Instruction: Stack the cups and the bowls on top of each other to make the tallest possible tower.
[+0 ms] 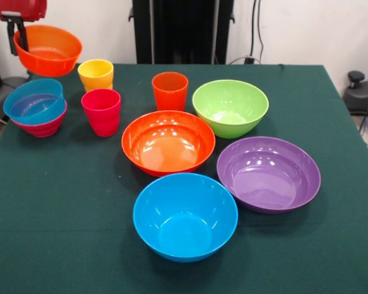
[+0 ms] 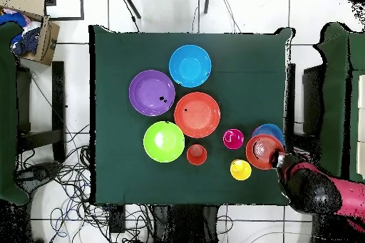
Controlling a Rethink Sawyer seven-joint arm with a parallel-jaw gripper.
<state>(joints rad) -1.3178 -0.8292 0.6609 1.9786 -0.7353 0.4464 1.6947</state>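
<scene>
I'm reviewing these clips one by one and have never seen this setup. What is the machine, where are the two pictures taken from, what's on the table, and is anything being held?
The machine is a single red and black robot arm with a gripper at its end. The front view looks across the table towards the robot; the overhead view looks straight down, with the robot's arm coming in from the right, so sides are flipped between them.

On the green table lie four large bowls: an orange bowl, a lime green bowl, a purple bowl and a blue bowl. Three cups stand upright: a yellow cup, a red-pink cup and an orange cup. At the table's edge, a translucent blue bowl sits nested in a magenta bowl.

The gripper holds a translucent orange bowl by its rim, raised above the table.
</scene>
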